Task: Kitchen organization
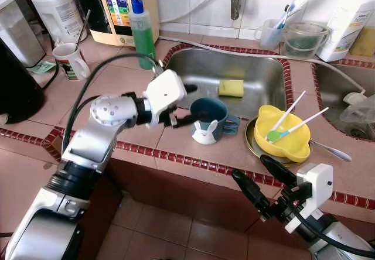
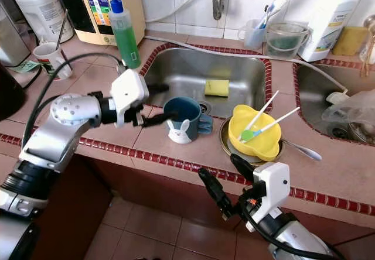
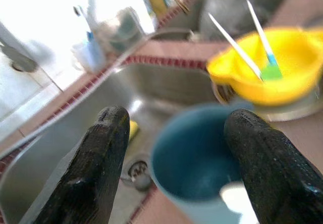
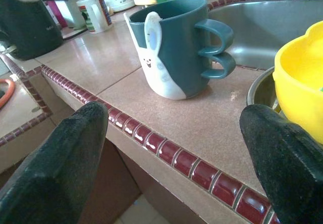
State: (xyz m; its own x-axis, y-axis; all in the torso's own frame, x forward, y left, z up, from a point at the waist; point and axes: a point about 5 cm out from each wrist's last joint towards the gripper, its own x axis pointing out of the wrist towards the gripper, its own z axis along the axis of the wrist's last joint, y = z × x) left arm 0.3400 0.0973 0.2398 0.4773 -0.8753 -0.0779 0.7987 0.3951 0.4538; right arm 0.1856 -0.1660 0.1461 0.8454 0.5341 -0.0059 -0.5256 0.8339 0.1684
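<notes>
At the counter's front edge, the right gripper (image 1: 265, 177) was held open and empty. Farther in, beside the sink rim, the upright blue mug (image 1: 208, 119) was flanked by the open left gripper (image 1: 181, 105), judged nearer.

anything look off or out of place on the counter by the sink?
Mildly. The yellow bowl sits tilted in a metal plate, two utensils sticking out. A metal spoon lies loose beside it. The blue mug stands upright at the sink edge. No spills visible.
</notes>
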